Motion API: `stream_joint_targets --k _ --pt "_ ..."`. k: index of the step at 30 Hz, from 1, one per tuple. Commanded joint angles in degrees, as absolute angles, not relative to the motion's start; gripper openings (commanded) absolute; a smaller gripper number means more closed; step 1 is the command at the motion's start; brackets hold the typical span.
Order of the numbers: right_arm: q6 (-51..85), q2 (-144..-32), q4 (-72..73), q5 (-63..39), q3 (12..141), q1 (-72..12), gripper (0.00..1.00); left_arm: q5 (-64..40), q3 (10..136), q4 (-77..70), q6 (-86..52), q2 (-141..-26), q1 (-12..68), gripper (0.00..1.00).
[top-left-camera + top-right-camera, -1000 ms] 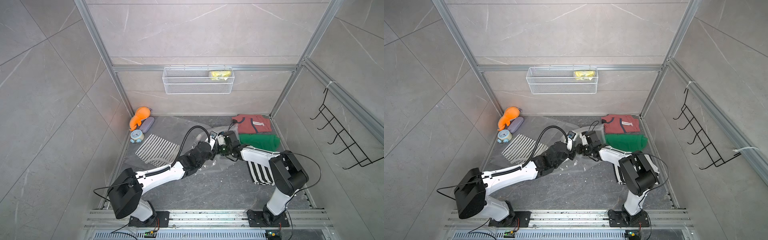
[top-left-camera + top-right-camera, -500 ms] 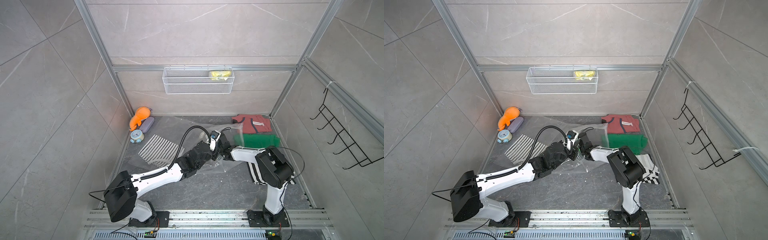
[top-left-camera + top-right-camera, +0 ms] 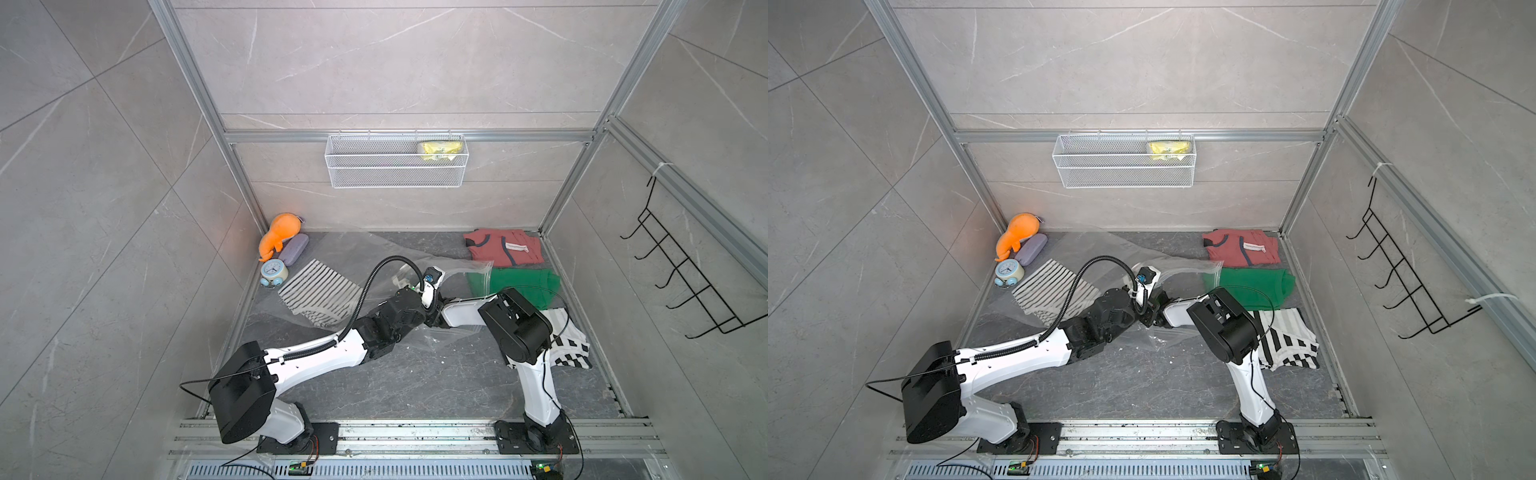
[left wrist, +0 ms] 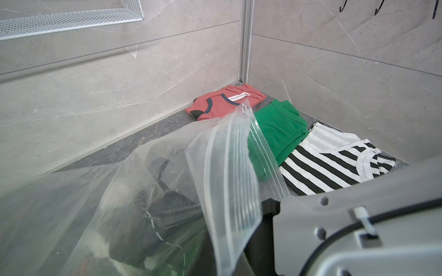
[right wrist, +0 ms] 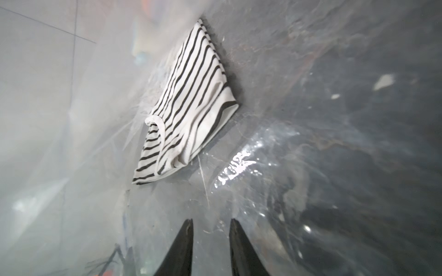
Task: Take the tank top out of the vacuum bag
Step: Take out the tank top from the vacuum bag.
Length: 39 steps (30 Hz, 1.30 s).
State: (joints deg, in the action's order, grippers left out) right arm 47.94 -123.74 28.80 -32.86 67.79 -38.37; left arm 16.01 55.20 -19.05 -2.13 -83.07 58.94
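Observation:
The vacuum bag (image 3: pixel 361 253) is a large clear plastic sheet spread over the back-left floor in both top views. Inside it lies the tank top (image 3: pixel 318 291) (image 3: pixel 1048 291), white with thin dark stripes. My left gripper (image 3: pixel 422 297) is shut on the bag's zip-seal strip (image 4: pixel 229 167) and holds that edge up; plastic hides its jaws. My right gripper (image 5: pixel 211 223) is inside the bag, open with nothing between its black fingers (image 5: pixel 185 239). The tank top (image 5: pixel 189 102) lies ahead of them, well apart. From above, the left wrist hides the right gripper.
Folded red (image 3: pixel 503 247) and green (image 3: pixel 519 284) shirts and a bold black-and-white striped garment (image 3: pixel 569 345) lie along the right wall. An orange plush (image 3: pixel 280 232), a case (image 3: pixel 294 249) and a small clock (image 3: pixel 274 272) crowd the back-left corner. A wire basket (image 3: pixel 395 166) hangs on the back wall.
My right arm has folded in and pushed its gripper leftward under the left wrist, deeper into the bag, and its jaws have opened slightly. The left gripper kept its hold on the bag's edge.

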Motion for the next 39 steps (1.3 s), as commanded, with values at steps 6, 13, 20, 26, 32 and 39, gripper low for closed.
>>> stream_joint_targets --k 6,13,20,26,32,39 --pt "51.4 -126.2 30.8 -33.1 71.0 -38.5 0.32 11.3 53.2 -31.0 -2.3 -78.6 61.0 0.00" --pt "52.7 -128.0 28.0 -31.1 74.2 -38.1 0.34 9.1 51.4 -32.9 -2.2 -76.9 61.5 0.00" --pt "53.5 -129.5 25.0 -29.8 75.7 -38.3 0.39 10.1 51.5 -32.7 -1.8 -77.6 61.5 0.00" --pt "52.0 -129.4 18.1 -26.7 76.9 -39.3 0.42 11.4 51.7 -31.9 -1.2 -78.1 61.5 0.00" --pt "54.9 -132.5 16.6 -26.2 80.6 -40.8 0.43 10.2 52.5 -32.0 -1.6 -78.9 61.5 0.00" --pt "61.8 -135.1 20.9 -24.9 82.0 -41.5 0.45 9.2 52.7 -32.0 -2.5 -79.5 61.7 0.00"
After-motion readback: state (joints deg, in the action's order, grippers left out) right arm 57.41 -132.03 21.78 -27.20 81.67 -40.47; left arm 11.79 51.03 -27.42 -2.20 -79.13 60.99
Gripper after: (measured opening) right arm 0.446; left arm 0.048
